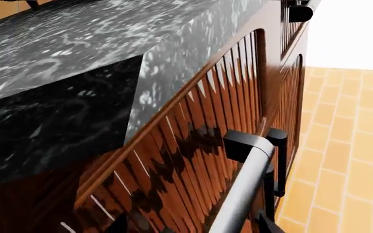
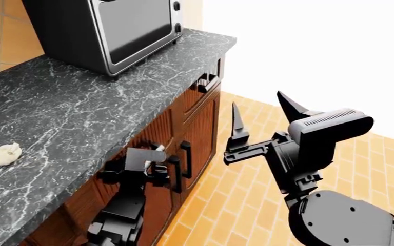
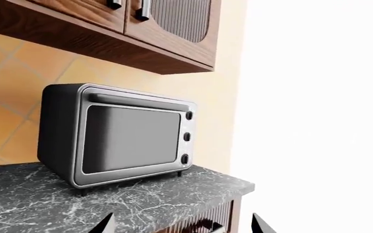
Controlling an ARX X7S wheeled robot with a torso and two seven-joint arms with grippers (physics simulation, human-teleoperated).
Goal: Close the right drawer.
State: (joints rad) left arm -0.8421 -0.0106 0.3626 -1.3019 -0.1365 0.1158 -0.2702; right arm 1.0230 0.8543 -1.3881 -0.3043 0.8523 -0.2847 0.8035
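The right drawer [image 2: 206,85] shows as a reddish-brown front with a bar handle under the near part of the counter. I cannot tell how far out it stands. Its front also shows in the left wrist view [image 1: 293,19]. My left gripper [image 2: 157,166] is just under the counter, at the drawer's front. Its open jaws [image 1: 193,228] are at the drawer's bar handle. My right gripper [image 2: 262,110] is open and empty, raised in the air out from the counter [image 3: 181,225].
A black marble counter [image 2: 74,107] carries a toaster oven [image 2: 115,28] at the back and a small pale lump [image 2: 7,154] at the left. Tall cabinet doors with dark upright handles [image 2: 185,159] stand below. Wall cabinets [image 3: 141,29] hang above. The tiled floor [image 2: 245,205] lies to the right.
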